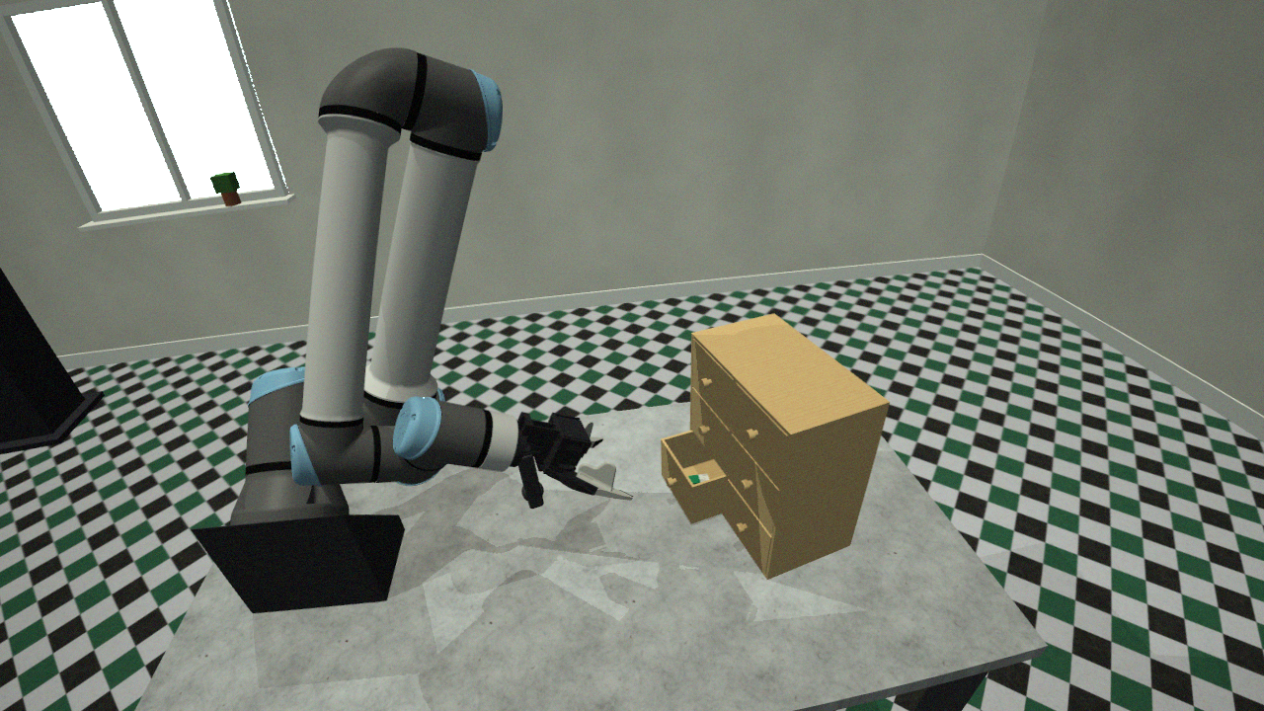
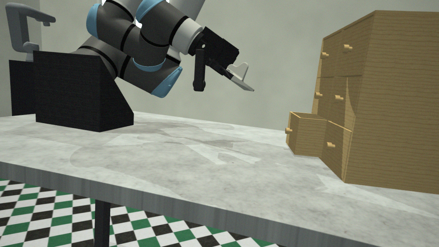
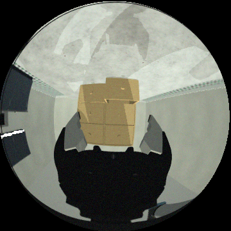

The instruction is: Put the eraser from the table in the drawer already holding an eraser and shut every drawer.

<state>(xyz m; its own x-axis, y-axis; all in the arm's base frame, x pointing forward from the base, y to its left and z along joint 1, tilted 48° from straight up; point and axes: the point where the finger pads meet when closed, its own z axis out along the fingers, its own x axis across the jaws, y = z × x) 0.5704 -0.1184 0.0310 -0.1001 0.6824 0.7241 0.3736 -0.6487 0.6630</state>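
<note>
The desk (image 1: 530, 654) (image 2: 153, 178) (image 3: 179, 29) carries the chest (image 1: 822, 495) (image 2: 399, 92) (image 3: 120, 112), which stands upright. Its lower drawer (image 1: 707, 507) (image 2: 309, 135) (image 3: 112, 84) on the far side in the exterior view is well out; the other five fronts look shut. The fingers (image 1: 609, 489) (image 2: 242, 84) are spread wide with nothing between them, above the desk and apart from the chest. On the drawer's front is a small knob (image 1: 671, 481) (image 2: 288, 130) (image 3: 122, 88). Smallest is a patch of green and white (image 1: 698, 479) inside the drawer, probably eraser; whether it is one or two cannot be told. No eraser shows on the desk in these views, so the loose one may already be inside.

If both are in, the step in hand is shutting. Best to close the fingers first, come down level with the front, and press near its middle, straight along the drawer's travel. Pushing off to one side could jam it or turn the chest. Go slowly, so the contents do not slide, and ease off once the front sits flush, since further force would shove the chest.
</note>
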